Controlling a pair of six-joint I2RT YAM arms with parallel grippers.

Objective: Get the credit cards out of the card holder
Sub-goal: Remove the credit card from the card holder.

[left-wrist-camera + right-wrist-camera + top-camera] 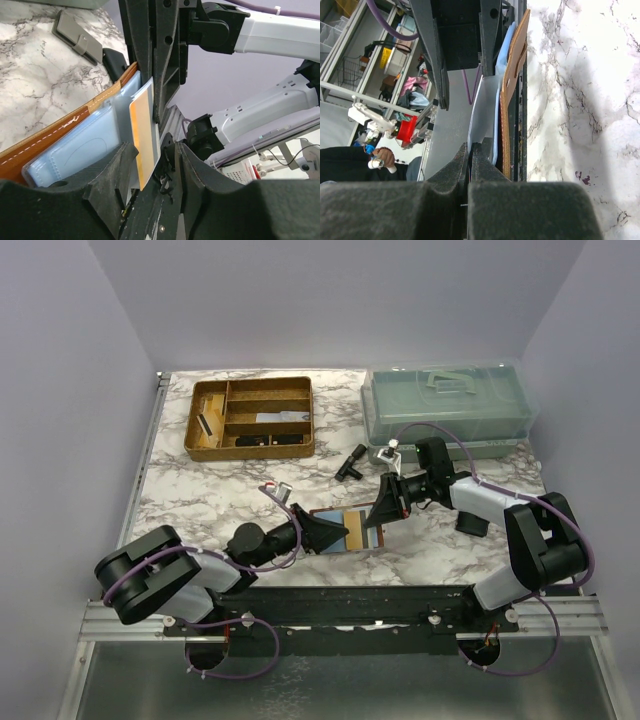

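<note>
Above the table (200, 502), left hand (335, 533) apart, right hand (470, 150) pinching credit card (142, 140) at card holder (55, 136)

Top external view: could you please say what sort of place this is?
Probably a robotics lab enclosure: plain walls box in a marble-patterned table, the left arm and right arm sit on an aluminium rail.

No lettering, label, brand or number can be read on anything here.
</note>
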